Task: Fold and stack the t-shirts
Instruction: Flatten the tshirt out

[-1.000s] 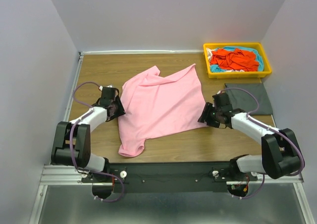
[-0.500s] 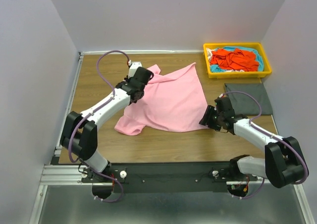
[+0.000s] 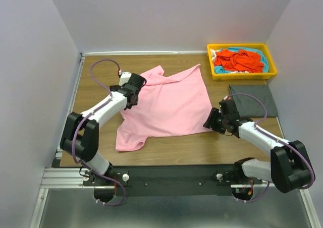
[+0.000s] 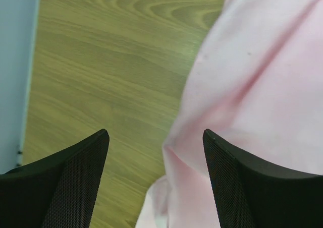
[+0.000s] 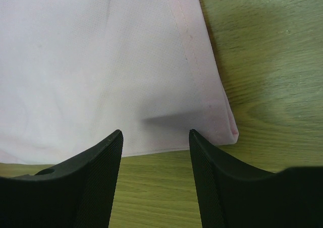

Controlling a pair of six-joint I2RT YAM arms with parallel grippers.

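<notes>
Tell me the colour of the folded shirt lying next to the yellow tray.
The folded shirt is dark grey, clearest in the top view.

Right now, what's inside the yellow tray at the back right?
A crumpled orange-red t-shirt lies on top of a turquoise t-shirt that shows around its edges. The yellow tray has its floor covered, along with anything deeper in the pile.

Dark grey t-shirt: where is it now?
In the top view, the dark grey t-shirt lies far right on the table, directly in front of the yellow tray.
</notes>
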